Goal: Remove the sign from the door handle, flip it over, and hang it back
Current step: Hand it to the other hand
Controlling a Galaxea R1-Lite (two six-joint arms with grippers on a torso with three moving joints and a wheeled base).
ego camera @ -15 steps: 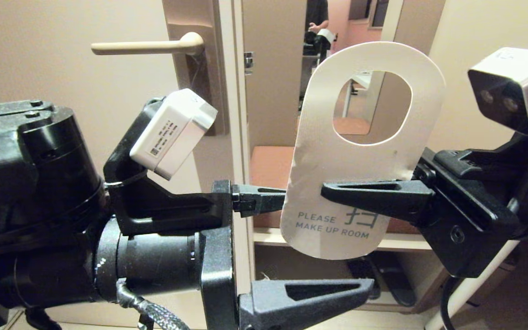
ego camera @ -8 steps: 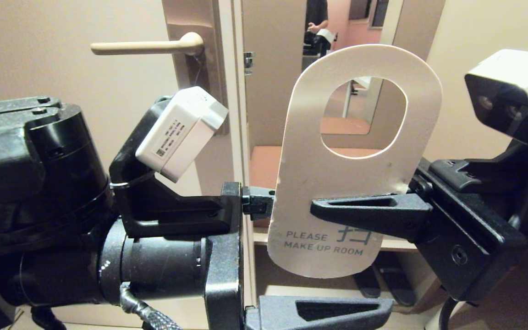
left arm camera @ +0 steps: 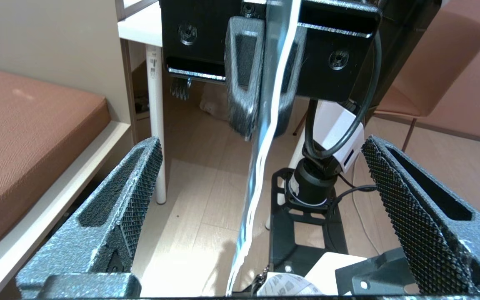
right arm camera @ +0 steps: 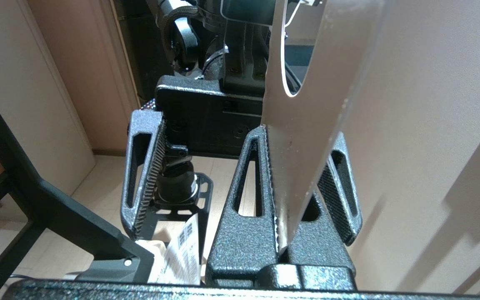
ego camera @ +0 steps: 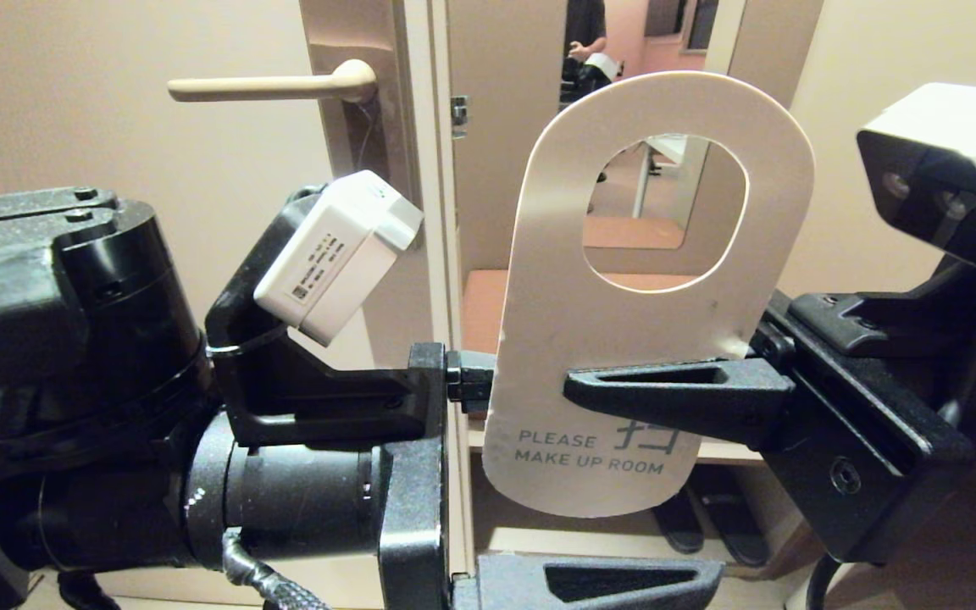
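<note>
The sign [ego camera: 623, 339] is off the door handle [ego camera: 276, 85] and held upright in the air, its white "PLEASE MAKE UP ROOM" side towards my head. My right gripper [ego camera: 577, 390] is shut on its lower half from the right, and in the right wrist view my right gripper [right arm camera: 286, 141] clamps the sign [right arm camera: 327, 50]. My left gripper [ego camera: 691, 474] is open and reaches in from the left, one finger behind the card and one in front, neither touching. Seen edge-on, the sign [left arm camera: 251, 196] runs down the gap of my left gripper [left arm camera: 263, 143]. The handle sticks out bare from its brown backplate [ego camera: 361, 127].
The door edge [ego camera: 441, 212] stands just behind my left gripper. Through the doorway are an orange-cushioned bench [ego camera: 496, 305], shoes [ego camera: 708, 517] on the floor beneath it and a person [ego camera: 585, 34] far back. A white table leg [left arm camera: 156, 125] and a chair [left arm camera: 444, 62] stand on the wooden floor.
My right gripper has carried the sign left and slightly down, deeper between the left gripper's open fingers. The left gripper has edged slightly right.
</note>
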